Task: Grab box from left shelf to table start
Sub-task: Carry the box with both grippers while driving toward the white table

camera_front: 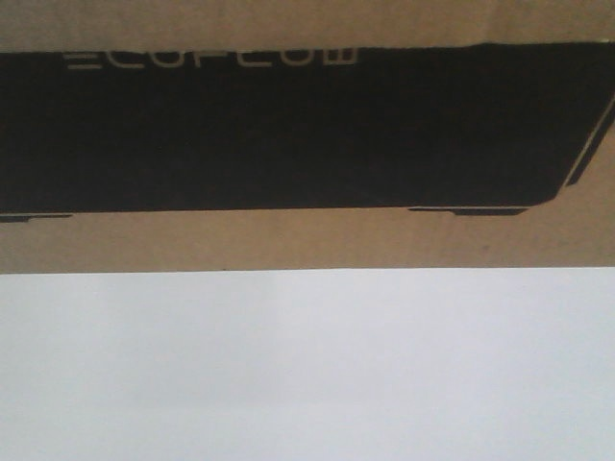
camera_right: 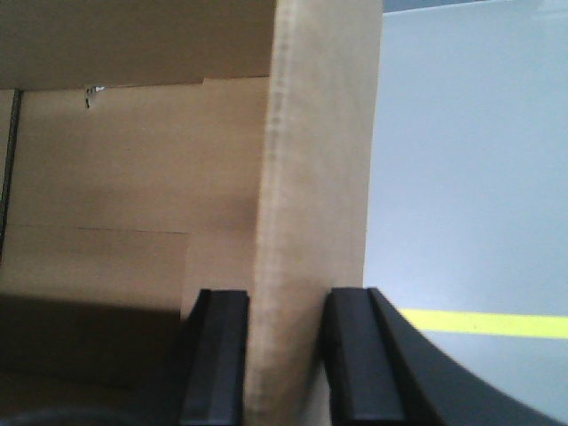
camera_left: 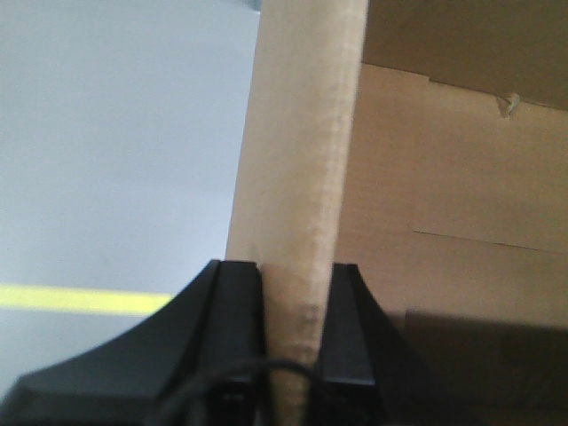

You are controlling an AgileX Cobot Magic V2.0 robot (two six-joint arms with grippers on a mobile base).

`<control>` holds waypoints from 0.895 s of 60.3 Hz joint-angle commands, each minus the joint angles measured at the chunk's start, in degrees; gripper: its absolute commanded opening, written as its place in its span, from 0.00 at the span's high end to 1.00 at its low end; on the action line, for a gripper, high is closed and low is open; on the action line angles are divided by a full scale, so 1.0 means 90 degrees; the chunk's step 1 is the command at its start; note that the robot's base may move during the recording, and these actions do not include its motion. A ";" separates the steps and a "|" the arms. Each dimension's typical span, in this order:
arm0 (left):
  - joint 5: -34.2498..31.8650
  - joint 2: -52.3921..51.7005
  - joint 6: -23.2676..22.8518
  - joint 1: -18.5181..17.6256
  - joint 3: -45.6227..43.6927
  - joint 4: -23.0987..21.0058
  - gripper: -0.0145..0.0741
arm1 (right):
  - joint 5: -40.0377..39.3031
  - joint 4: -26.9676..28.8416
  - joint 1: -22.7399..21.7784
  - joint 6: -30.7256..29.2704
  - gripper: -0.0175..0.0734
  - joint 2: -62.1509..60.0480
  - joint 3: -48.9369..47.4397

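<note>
The plain, smooth white desk filled the lower half of the front view. A large brown cardboard box with a black printed panel hid whatever lay beyond. Whether the box rested on the desk could not be told.

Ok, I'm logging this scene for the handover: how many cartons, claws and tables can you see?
Cartons: 1, the ECOFLOW carton
Claws: 2, left claw and right claw, each clamping a carton edge
Tables: 1, the white table
Total: 4

The box blocks the front; the table before it lies open.
</note>
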 commanded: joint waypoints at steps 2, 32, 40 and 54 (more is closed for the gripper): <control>-0.1070 -0.0073 -0.0260 0.0016 -0.0240 0.0345 0.93 | -0.0768 -0.0681 -0.0064 -0.0035 0.78 0.0016 -0.0182; -0.1070 -0.0073 -0.0260 0.0016 -0.0240 0.0345 0.93 | -0.0768 -0.0681 -0.0064 -0.0035 0.78 0.0016 -0.0182; -0.1070 -0.0073 -0.0260 0.0016 -0.0240 0.0345 0.93 | -0.0768 -0.0681 -0.0064 -0.0035 0.78 0.0016 -0.0182; -0.1070 -0.0073 -0.0260 0.0016 -0.0240 0.0359 0.93 | -0.0768 -0.0681 -0.0064 -0.0035 0.78 0.0016 -0.0182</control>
